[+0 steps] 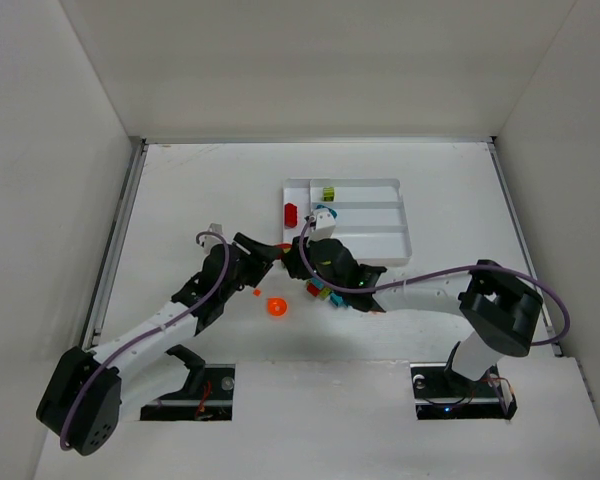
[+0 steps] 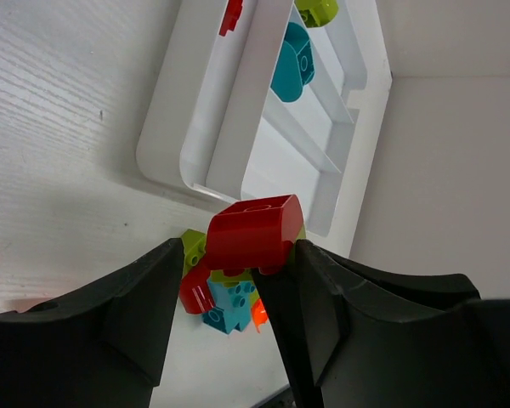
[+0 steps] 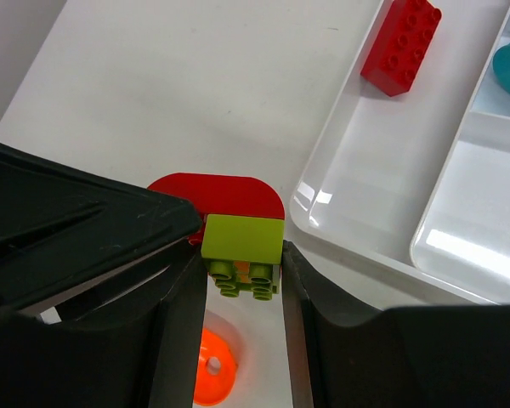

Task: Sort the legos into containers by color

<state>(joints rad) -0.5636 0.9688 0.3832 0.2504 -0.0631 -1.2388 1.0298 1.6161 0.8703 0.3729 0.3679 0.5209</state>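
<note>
Left gripper [image 2: 238,255]: closing around a red rounded brick [image 2: 259,225] over the pile [image 2: 225,308] beside the tray [image 2: 166,136].
Right gripper [image 3: 242,253]: pressed onto a green brick [image 3: 242,242], just outside the tray.
Tray: long red brick [image 3: 399,42] in the narrow slot, teal piece [image 2: 289,64] in the next slot.

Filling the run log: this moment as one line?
left end effector: closing around red brick | right end effector: shut on green brick | tray: red piece, teal piece, green piece inside

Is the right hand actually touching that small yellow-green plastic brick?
Touching. The right wrist view shows the fingers of the right hand pressed against both sides of the small yellow-green plastic brick, with no gap on either side.
</note>
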